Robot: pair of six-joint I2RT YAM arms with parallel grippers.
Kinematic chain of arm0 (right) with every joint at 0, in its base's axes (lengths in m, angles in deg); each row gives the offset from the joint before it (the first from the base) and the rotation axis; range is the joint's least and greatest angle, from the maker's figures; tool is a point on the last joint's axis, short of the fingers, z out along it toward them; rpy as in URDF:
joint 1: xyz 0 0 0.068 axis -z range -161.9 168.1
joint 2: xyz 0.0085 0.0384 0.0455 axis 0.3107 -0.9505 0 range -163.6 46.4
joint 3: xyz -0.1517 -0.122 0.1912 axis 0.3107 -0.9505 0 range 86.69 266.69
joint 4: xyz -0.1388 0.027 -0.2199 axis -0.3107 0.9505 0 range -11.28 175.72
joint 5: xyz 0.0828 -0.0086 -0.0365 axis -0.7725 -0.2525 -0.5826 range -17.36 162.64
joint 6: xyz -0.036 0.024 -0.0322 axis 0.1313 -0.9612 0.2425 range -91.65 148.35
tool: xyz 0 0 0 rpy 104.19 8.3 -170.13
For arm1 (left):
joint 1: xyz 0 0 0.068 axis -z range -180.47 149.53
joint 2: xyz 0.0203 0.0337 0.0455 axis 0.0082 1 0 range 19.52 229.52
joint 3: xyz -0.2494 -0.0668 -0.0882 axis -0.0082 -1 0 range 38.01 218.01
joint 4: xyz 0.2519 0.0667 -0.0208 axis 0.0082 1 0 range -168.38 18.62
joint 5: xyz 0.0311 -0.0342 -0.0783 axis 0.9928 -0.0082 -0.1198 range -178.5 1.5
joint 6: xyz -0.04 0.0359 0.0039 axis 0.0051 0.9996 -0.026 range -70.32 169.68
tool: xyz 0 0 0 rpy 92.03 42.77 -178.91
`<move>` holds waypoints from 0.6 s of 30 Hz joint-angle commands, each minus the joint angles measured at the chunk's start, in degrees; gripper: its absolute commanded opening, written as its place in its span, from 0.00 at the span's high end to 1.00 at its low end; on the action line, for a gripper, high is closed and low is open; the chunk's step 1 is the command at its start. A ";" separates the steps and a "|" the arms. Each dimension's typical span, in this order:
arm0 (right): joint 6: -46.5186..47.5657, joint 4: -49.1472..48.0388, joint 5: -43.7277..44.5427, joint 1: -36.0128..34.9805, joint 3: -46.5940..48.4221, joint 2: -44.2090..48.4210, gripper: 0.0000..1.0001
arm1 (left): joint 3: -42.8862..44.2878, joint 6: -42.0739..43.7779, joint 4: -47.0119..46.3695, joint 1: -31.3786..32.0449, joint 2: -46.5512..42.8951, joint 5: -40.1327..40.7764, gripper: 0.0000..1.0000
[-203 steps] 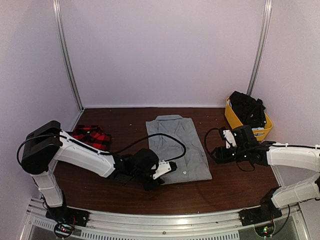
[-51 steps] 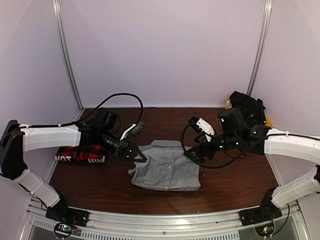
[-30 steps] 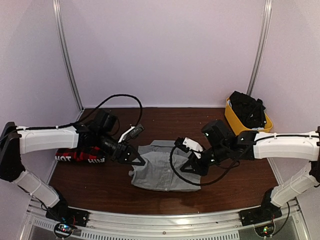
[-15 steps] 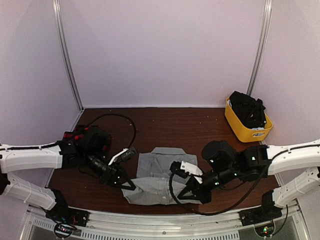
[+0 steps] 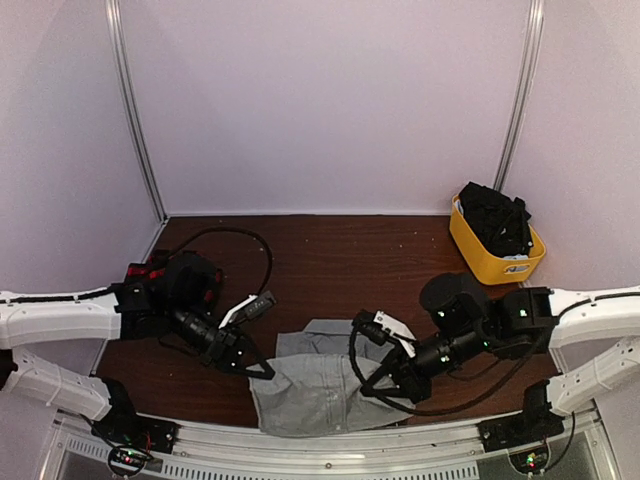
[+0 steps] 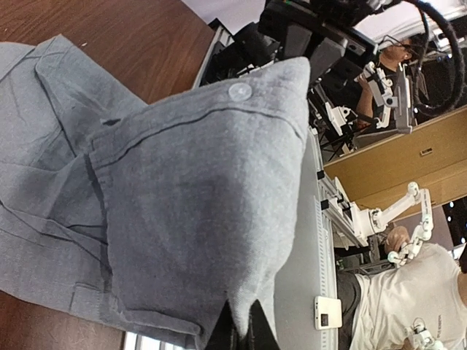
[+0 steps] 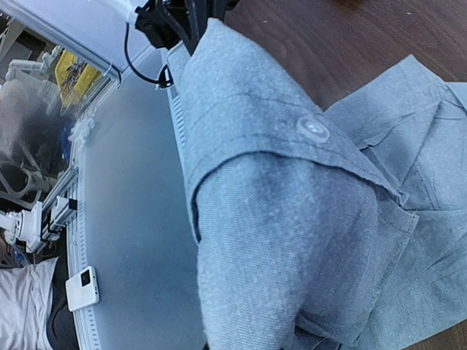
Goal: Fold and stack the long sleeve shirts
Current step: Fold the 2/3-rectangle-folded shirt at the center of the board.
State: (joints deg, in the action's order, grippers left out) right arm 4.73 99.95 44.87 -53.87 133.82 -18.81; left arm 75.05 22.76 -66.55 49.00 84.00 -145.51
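Observation:
The grey long sleeve shirt (image 5: 312, 390) lies folded at the table's near edge, its front part stretched over the rail. My left gripper (image 5: 263, 371) is shut on the shirt's left edge. In the left wrist view its black fingertips (image 6: 235, 329) pinch a fold of grey cloth (image 6: 197, 189) with a button on it. My right gripper (image 5: 373, 386) is shut on the shirt's right edge. In the right wrist view the grey cloth (image 7: 284, 219) drapes over the jaws and hides them. The plaid shirt (image 5: 152, 270) shows only as a red patch behind the left arm.
A yellow bin (image 5: 490, 262) with dark clothes (image 5: 495, 215) stands at the back right. The metal rail (image 5: 330, 438) runs along the near edge under the shirt. White walls close in the table's left, back and right.
Both grippers have pulled the grey shirt from mid-table toward the near edge, where it now overhangs the rail. Both arms drew back and closer together. The plaid shirt became hidden behind the left arm.

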 commanded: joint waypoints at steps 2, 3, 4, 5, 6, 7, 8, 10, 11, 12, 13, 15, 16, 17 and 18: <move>0.28 -0.91 -7.19 9.41 -2.13 -0.83 1.00 | 3.67 1.26 -5.63 -5.79 8.36 -4.41 0.98; 0.63 -0.92 -8.34 11.20 -2.34 -1.58 1.00 | 4.12 1.34 -6.26 -7.12 9.78 -5.20 0.98; 1.08 -0.85 -9.49 12.96 -2.47 -2.48 1.00 | 4.66 1.34 -6.85 -8.25 11.15 -5.86 0.98; 1.66 -0.97 -10.55 14.45 -2.63 -3.49 1.00 | 5.27 1.31 -7.43 -9.29 12.74 -6.51 0.98; 2.05 -1.16 -11.57 16.03 -2.72 -4.83 1.00 | 5.91 1.30 -7.98 -10.17 14.47 -6.94 0.98; 2.66 -1.15 -12.50 17.47 -2.63 -6.31 1.00 | 6.60 1.38 -8.38 -10.87 16.10 -7.28 0.98; 3.31 -1.11 -13.77 19.16 -2.37 -7.85 1.00 | 7.31 1.61 -8.47 -11.62 18.48 -7.67 0.98; 4.77 -0.83 -15.61 21.79 -1.74 -11.02 0.99 | 8.64 2.05 -8.49 -12.90 21.56 -8.28 0.98; 5.41 -0.72 -16.14 22.96 -1.39 -12.62 0.98 | 9.14 2.31 -8.49 -13.44 22.96 -8.40 0.98; 6.15 -0.44 -16.39 23.97 -0.90 -14.12 0.96 | 9.76 2.69 -8.11 -13.92 24.18 -8.45 0.98; 6.93 -0.22 -16.62 24.89 -0.35 -15.46 0.95 | 10.33 3.27 -7.73 -14.34 25.47 -8.45 0.98; 8.08 -0.03 -17.07 26.70 0.76 -18.01 0.90 | 11.53 3.75 -7.60 -15.16 27.63 -8.35 0.99; 8.75 0.09 -17.24 27.57 1.48 -19.31 0.88 | 12.01 3.86 -7.57 -15.62 28.73 -8.21 0.99; 9.25 0.23 -17.44 28.36 2.14 -20.53 0.86 | 12.55 3.92 -7.47 -16.13 29.76 -8.05 0.99; 9.76 0.48 -17.53 29.08 2.90 -21.63 0.84 | 13.15 4.28 -7.08 -16.57 30.72 -7.63 0.99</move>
State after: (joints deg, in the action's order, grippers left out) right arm 10.94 98.62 29.20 -27.51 133.63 -37.59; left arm 85.10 24.73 -73.52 34.71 112.09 -152.31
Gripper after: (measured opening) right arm 0.131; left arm 0.027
